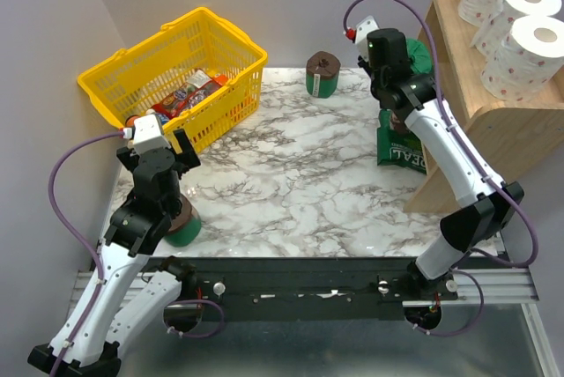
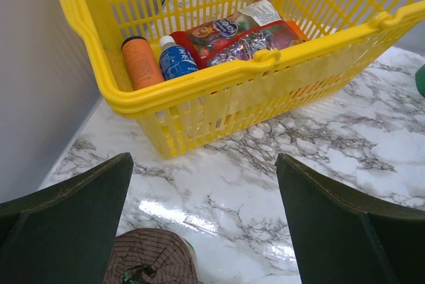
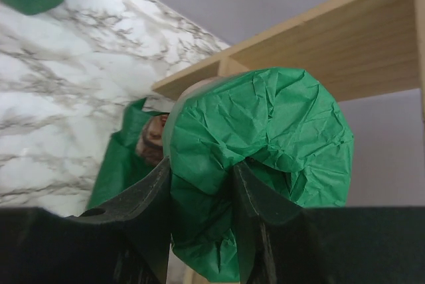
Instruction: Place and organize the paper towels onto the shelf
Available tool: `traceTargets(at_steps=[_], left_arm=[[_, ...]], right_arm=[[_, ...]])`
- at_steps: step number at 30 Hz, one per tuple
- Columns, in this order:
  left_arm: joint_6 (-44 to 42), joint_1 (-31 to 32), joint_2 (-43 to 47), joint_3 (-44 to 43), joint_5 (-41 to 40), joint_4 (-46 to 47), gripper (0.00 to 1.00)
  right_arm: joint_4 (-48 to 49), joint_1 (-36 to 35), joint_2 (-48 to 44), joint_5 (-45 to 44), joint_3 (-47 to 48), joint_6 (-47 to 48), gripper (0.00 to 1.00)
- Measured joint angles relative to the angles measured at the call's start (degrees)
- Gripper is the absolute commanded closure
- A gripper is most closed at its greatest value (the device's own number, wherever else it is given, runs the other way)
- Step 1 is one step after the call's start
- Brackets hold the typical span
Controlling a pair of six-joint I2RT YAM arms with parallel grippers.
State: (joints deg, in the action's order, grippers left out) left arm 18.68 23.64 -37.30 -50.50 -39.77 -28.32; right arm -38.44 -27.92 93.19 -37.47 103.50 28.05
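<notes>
Three white paper towels (image 1: 520, 16) with red dots lie on the top of the wooden shelf (image 1: 493, 130). My right gripper (image 3: 202, 184) is shut on the crumpled wrapping of a green roll (image 3: 265, 125), held up in front of the shelf (image 3: 332, 38); in the top view this roll (image 1: 421, 58) sits by the shelf's left side. Another green roll (image 1: 322, 75) stands at the back of the table. My left gripper (image 2: 206, 231) is open above a brown-ended green roll (image 2: 153, 261), which lies near its left finger, at the table's front left (image 1: 182, 223).
A yellow basket (image 1: 176, 69) with bottles and snack packs stands at the back left, just ahead of my left gripper (image 1: 159, 155). A green printed pack (image 1: 401, 146) with a brown-ended roll leans at the foot of the shelf.
</notes>
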Motion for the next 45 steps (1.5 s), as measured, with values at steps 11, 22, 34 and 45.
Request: traceTargets(at_steps=[11,22,34,45], left_arm=[[0.02,0.0,-0.2,0.0,0.96,0.02,0.01],[0.02,0.0,-0.44,0.0,1.2,0.02,0.01],[0.02,0.0,-0.48,0.0,1.29,0.02,0.01],[0.02,0.0,-0.76,0.0,1.53,0.04,0.01]], right_arm=[[2.99,7.39,5.11,0.31,2.4,5.07,0.57],[6.97,10.05,5.66,1.49,2.38,5.84,0.54],[8.94,12.33,8.07,3.02,2.08,5.4,0.52],[13.29,13.79,9.29,1.68,1.62,7.56,0.37]])
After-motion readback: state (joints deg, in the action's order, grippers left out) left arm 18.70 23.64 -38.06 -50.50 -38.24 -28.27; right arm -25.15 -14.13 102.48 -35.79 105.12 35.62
